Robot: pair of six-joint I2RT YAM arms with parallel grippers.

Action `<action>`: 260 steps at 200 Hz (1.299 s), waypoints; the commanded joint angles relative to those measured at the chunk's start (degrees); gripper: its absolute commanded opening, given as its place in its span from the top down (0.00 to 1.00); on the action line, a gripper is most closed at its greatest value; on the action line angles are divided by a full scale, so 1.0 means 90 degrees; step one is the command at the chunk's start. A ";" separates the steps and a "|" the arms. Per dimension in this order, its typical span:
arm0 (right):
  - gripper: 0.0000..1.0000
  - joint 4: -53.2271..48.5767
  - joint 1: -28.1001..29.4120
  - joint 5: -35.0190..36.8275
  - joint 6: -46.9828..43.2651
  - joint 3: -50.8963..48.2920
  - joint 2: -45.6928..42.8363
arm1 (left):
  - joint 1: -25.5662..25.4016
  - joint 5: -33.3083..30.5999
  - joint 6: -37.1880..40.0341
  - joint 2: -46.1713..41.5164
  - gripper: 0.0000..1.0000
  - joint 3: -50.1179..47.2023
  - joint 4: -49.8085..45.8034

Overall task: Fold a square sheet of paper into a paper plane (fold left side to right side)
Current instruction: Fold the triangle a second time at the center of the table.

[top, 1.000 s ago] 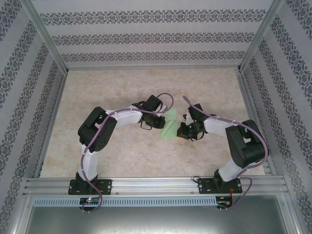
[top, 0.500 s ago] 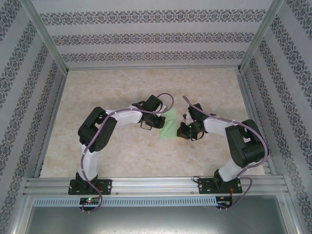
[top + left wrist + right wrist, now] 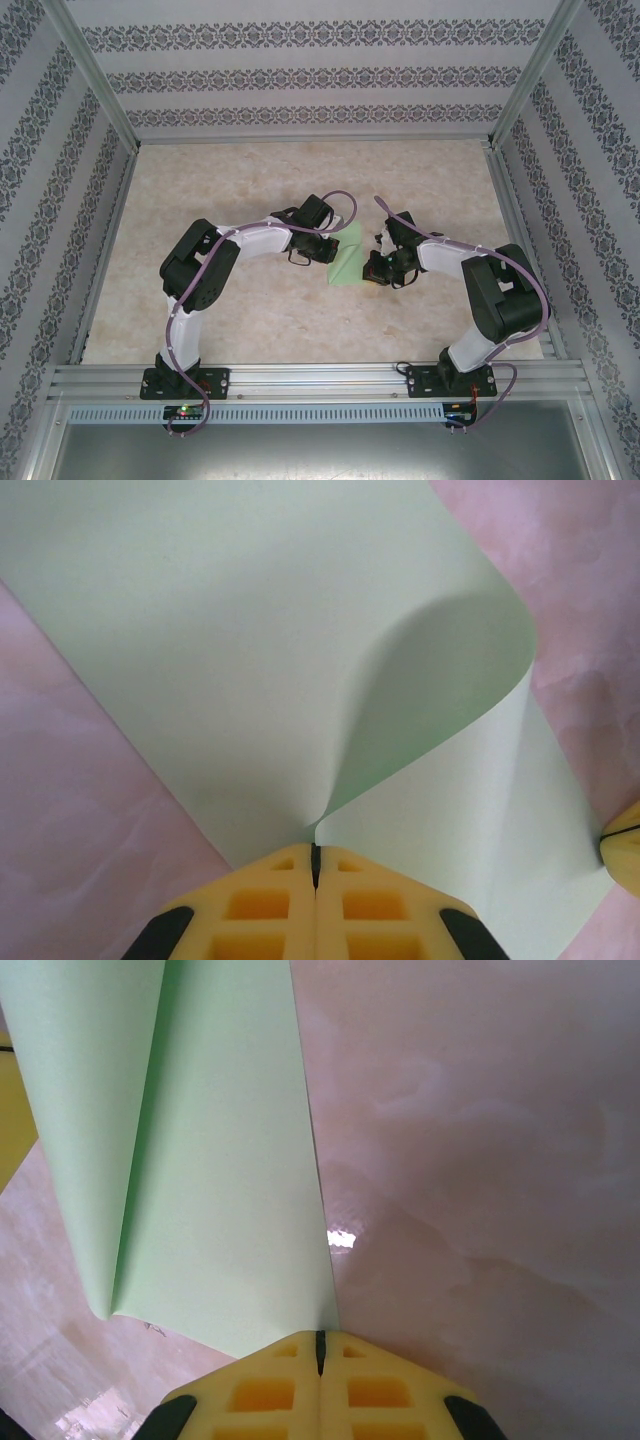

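Between the two grippers, mid-table [image 3: 480,1160], sits the square sheet of paper [image 3: 250,630], partly doubled over with one flap bowed up. The left gripper [image 3: 315,865] has its jaws fully closed, and the paper's curl runs straight into the seam between the tips, so it looks pinched at an edge. The loose flap arches up and away ahead of those tips. The right gripper [image 3: 320,1345] also has closed jaws. The sheet's near corner sits right at its tips and the paper stretches ahead and to the left. Can't tell if that corner is pinched or only pressed down.

Handling guess: very light, floppy, thin, creases easily, and slides on the glossy top. Best held at edges or corners, with one side pinned while the other carries the flap over.
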 commanded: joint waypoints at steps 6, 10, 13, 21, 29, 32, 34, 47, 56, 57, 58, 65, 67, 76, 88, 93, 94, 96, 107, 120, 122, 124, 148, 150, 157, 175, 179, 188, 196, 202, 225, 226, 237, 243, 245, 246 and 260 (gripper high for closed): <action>0.99 -0.0334 0.0064 0.0321 -0.0127 -0.0042 0.0223 | 0.0080 -0.0119 0.0160 -0.0042 0.93 0.0203 -0.0182; 0.99 -0.0339 0.0071 0.0319 -0.0132 -0.0037 0.0222 | 0.0080 -0.0109 0.0167 -0.0024 0.93 0.0210 -0.0182; 0.99 -0.0343 0.0074 0.0320 -0.0130 -0.0042 0.0223 | 0.0075 -0.0101 0.0161 -0.0012 0.93 0.0214 -0.0177; 1.00 -0.0334 0.0073 0.0321 -0.0127 -0.0044 0.0228 | 0.0080 -0.0101 0.0165 0.0016 0.93 0.0215 -0.0163; 0.99 -0.0343 0.0073 0.0320 -0.0126 -0.0047 0.0223 | 0.0076 -0.0100 0.0150 0.0037 0.93 0.0226 -0.0155; 0.99 -0.0344 0.0076 0.0319 -0.0131 -0.0047 0.0222 | 0.0079 -0.0099 0.0151 0.0048 0.93 0.0223 -0.0153; 0.99 -0.0344 0.0068 0.0314 -0.0126 -0.0047 0.0222 | 0.0079 -0.0099 0.0149 0.0050 0.93 0.0224 -0.0145; 0.99 -0.0342 0.0068 0.0319 -0.0125 -0.0047 0.0226 | 0.0080 -0.0107 0.0149 0.0078 0.93 0.0233 -0.0162; 0.99 -0.0335 0.0073 0.0313 -0.0133 -0.0047 0.0230 | 0.0078 -0.0116 0.0159 0.0088 0.93 0.0234 -0.0167; 0.99 -0.0334 0.0070 0.0317 -0.0129 -0.0047 0.0226 | 0.0079 -0.0118 0.0159 0.0087 0.93 0.0234 -0.0170; 0.99 -0.0334 0.0073 0.0315 -0.0127 -0.0051 0.0224 | 0.0079 -0.0123 0.0159 0.0092 0.93 0.0234 -0.0171; 1.00 -0.0333 0.0076 0.0310 -0.0131 -0.0047 0.0223 | 0.0077 -0.0125 0.0168 0.0097 0.93 0.0230 -0.0172; 1.00 -0.0334 0.0076 0.0304 -0.0131 -0.0051 0.0222 | 0.0079 -0.0123 0.0163 0.0097 0.93 0.0226 -0.0172; 0.99 -0.0334 0.0070 0.0302 -0.0125 -0.0054 0.0222 | 0.0079 -0.0115 0.0160 0.0116 0.93 0.0222 -0.0170; 0.99 -0.0330 0.0073 0.0302 -0.0133 -0.0056 0.0224 | 0.0080 -0.0079 0.0151 0.0140 0.93 0.0222 -0.0162; 0.99 -0.0328 0.0076 0.0303 -0.0134 -0.0056 0.0227 | 0.0080 -0.0066 0.0144 0.0160 0.93 0.0224 -0.0154; 0.99 -0.0326 0.0076 0.0302 -0.0139 -0.0056 0.0225 | 0.0080 -0.0058 0.0142 0.0162 0.93 0.0224 -0.0153; 1.00 -0.0325 0.0071 0.0307 -0.0140 -0.0056 0.0223 | 0.0080 -0.0060 0.0140 0.0164 0.93 0.0224 -0.0153; 0.99 -0.0319 0.0072 0.0294 -0.0135 -0.0056 0.0238 | 0.0080 -0.0042 0.0135 0.0184 0.93 0.0215 -0.0148; 0.99 -0.0309 0.0074 0.0292 -0.0140 -0.0057 0.0232 | 0.0080 -0.0017 0.0129 0.0199 0.93 0.0195 -0.0133; 0.99 -0.0313 0.0068 0.0287 -0.0136 -0.0061 0.0232 | 0.0080 -0.0021 0.0129 0.0208 0.93 0.0188 -0.0133; 0.99 -0.0314 0.0071 0.0289 -0.0135 -0.0058 0.0232 | 0.0075 -0.0017 0.0129 0.0205 0.93 0.0186 -0.0133; 1.00 -0.0305 0.0069 0.0281 -0.0141 -0.0056 0.0223 | 0.0080 0.0030 0.0120 0.0238 0.93 0.0128 -0.0133; 1.00 -0.0305 0.0073 0.0282 -0.0137 -0.0056 0.0227 | 0.0080 0.0040 0.0120 0.0235 0.93 0.0120 -0.0133; 0.99 -0.0305 0.0075 0.0282 -0.0134 -0.0056 0.0222 | 0.0080 0.0043 0.0127 0.0244 0.93 0.0102 -0.0133; 0.99 -0.0298 0.0071 0.0268 -0.0135 -0.0047 0.0223 | 0.0079 0.0050 0.0115 0.0262 0.93 0.0060 -0.0123; 0.99 -0.0295 0.0072 0.0254 -0.0135 -0.0047 0.0223 | 0.0074 0.0044 0.0110 0.0263 0.93 0.0051 -0.0115; 0.99 -0.0269 0.0074 0.0231 -0.0147 -0.0040 0.0204 | 0.0077 0.0046 0.0116 0.0271 0.93 0.0039 -0.0124; 0.99 -0.0252 0.0070 0.0203 -0.0153 -0.0028 0.0171 | 0.0070 0.0033 0.0110 0.0274 0.93 0.0034 -0.0128; 0.99 -0.0242 0.0060 0.0180 -0.0168 -0.0009 0.0138 | 0.0070 0.0032 0.0111 0.0268 0.93 0.0029 -0.0128; 0.93 -0.0082 -0.0112 -0.0100 -0.0114 0.0098 -0.0252 | 0.0070 0.0037 0.0124 0.0262 0.93 0.0009 -0.0133; 0.93 -0.0066 -0.0125 -0.0119 -0.0100 0.0099 -0.0279 | 0.0070 0.0032 0.0122 0.0262 0.93 0.0009 -0.0133; 0.90 0.0097 -0.0291 -0.0311 -0.0001 0.0100 -0.0547 | 0.0070 0.0035 0.0128 0.0265 0.93 0.0009 -0.0143; 0.89 0.0180 -0.0362 -0.0413 0.0037 0.0108 -0.0677 | 0.0070 0.0037 0.0135 0.0277 0.93 0.0009 -0.0143; 0.89 0.0200 -0.0395 -0.0446 0.0053 0.0109 -0.0721 | 0.0065 0.0037 0.0138 0.0281 0.93 0.0009 -0.0143; 0.88 0.0216 -0.0409 -0.0453 0.0067 0.0105 -0.0733 | 0.0062 0.0037 0.0134 0.0282 0.93 0.0005 -0.0147; 0.89 0.0478 -0.0513 -0.0623 0.0224 0.0113 -0.0899 | 0.0060 0.0018 0.0134 0.0272 0.93 -0.0010 -0.0128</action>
